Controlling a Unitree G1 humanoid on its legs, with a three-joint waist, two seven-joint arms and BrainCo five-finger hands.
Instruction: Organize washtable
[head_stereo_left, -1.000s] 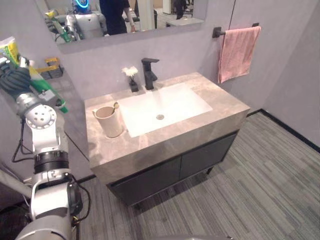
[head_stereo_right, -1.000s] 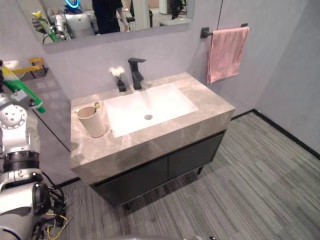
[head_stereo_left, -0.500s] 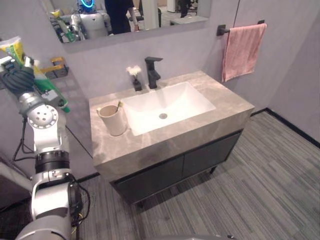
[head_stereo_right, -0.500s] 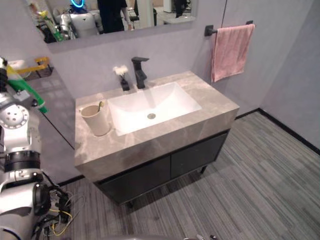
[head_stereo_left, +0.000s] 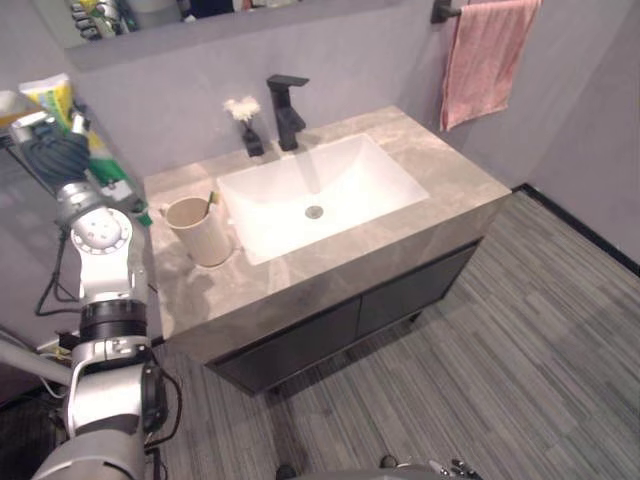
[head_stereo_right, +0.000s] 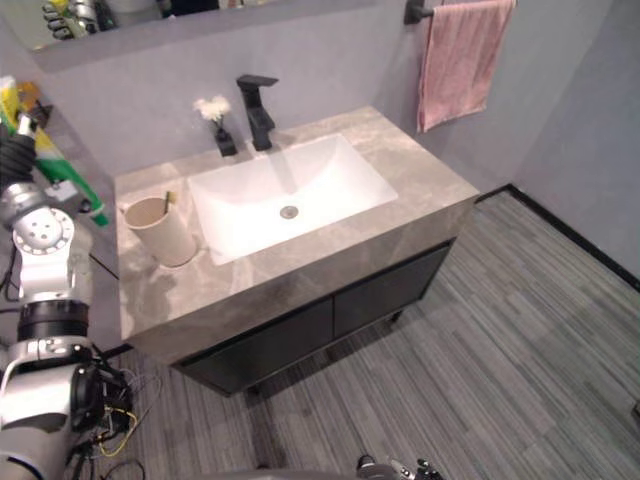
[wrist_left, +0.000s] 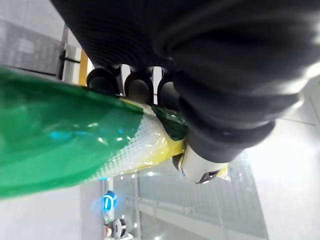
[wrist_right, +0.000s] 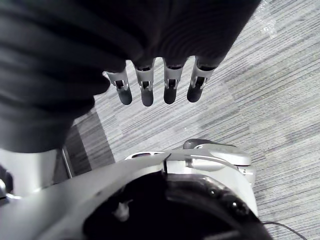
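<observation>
Left fingers (wrist_left: 136, 85): clenched round the toothpaste tube, raised beside the wall, off the left end of the worktop (head_stereo_left: 300, 275).
Toothpaste tube (head_stereo_left: 108, 172): in my left fingers and clear of the worktop. It hangs on a slant, with the yellow end above my fingers and the green end below them, pointing down toward the worktop's near corner.
How it handles: I judge it light and soft, with a glossy skin that could slide in the grasp. A hard squeeze would dent it or push paste toward the cap, so only enough pressure to stop it slipping. I cannot make out which end carries the cap.
Where to hold: around the middle of the body, as I have it now, so neither end swings.
Cup (head_stereo_left: 200, 232): beige and upright on the worktop, below and to the right of my left fingers, with a toothbrush (head_stereo_left: 212, 203) leaning inside.
Next move: likely to lower the tube into the cup or lay it beside it. The cup looks easy to tip, so I would come down from above.
Flower vase (head_stereo_left: 245, 125): at the back of the worktop, just beside the black tap (head_stereo_left: 285, 105).
Basin (head_stereo_left: 350, 175): white, further right of the cup.
Towel (head_stereo_left: 485, 55): pink, on a wall rail, well apart from my left fingers.
Right fingers (wrist_right: 146, 85): straight and released, holding nothing, over the striped floor (wrist_right: 280, 75).
</observation>
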